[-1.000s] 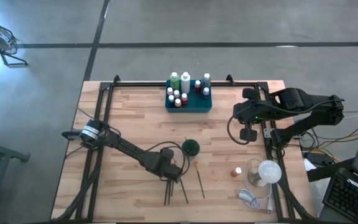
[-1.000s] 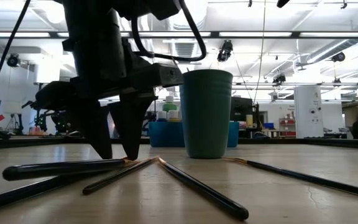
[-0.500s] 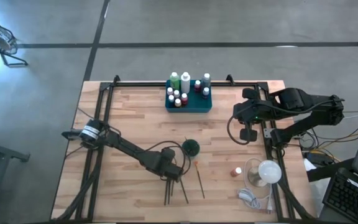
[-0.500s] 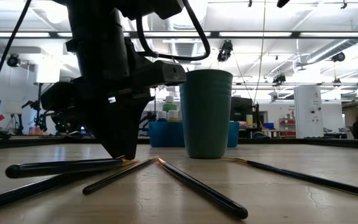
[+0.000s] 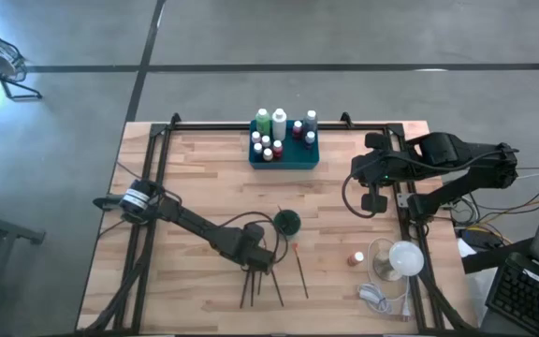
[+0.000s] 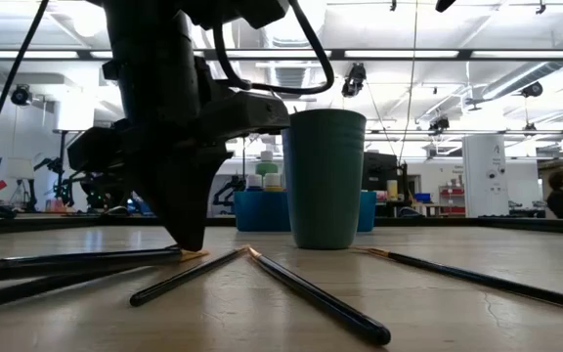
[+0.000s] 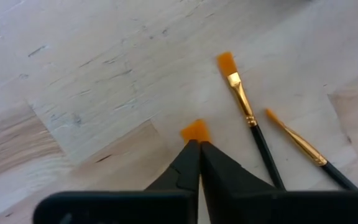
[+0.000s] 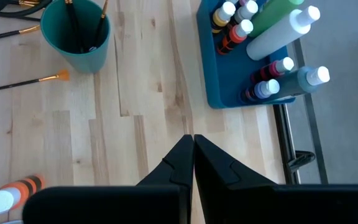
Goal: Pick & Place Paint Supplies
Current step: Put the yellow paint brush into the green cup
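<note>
**Left gripper pinched on a brush, handle toward the front**

The left gripper stood pressed together near the table's front, just beside the green cup. Its fingers pinched a paintbrush at the bristle end; only the orange tuft poked out in the wrist view, and the handle was hidden behind the fingers. In the low view the fingertips were in plain view at the bristle end, with the dark handle running from them toward the front left, low over the table. Other paintbrushes lay fanned on the wood nearby, two just beside the pinched one. The cup held brushes too, mostly cut off by its rim.

The right gripper hung closed and empty over the right side of the table. The bottles stood in the teal tray at the far edge; one orange bottle lay apart, partly cut off in the right wrist view.
</note>
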Tool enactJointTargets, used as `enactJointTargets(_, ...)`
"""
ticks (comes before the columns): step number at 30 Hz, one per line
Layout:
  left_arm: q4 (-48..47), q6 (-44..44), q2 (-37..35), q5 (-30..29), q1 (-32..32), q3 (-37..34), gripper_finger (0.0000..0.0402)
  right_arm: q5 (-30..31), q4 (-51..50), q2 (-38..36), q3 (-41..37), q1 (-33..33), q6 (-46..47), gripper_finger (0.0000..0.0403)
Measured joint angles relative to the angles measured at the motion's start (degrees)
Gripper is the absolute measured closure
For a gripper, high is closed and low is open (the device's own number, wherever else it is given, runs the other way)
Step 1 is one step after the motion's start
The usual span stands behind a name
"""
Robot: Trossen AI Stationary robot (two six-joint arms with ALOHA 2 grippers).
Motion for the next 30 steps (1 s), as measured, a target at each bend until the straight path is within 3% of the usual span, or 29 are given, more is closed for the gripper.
enactJointTargets(15,-0.38,8.51,-0.93,3.26,-0.11,2.60,0.0399,0.00,-0.02,0.00,0.00,0.00,-1.05,0.0394)
enactJointTargets(30,-1.46,15.34,-6.54,-2.31,-0.44,2.57,0.0401,0.00,0.02,0.00,0.02,0.00,-1.55,0.0394)
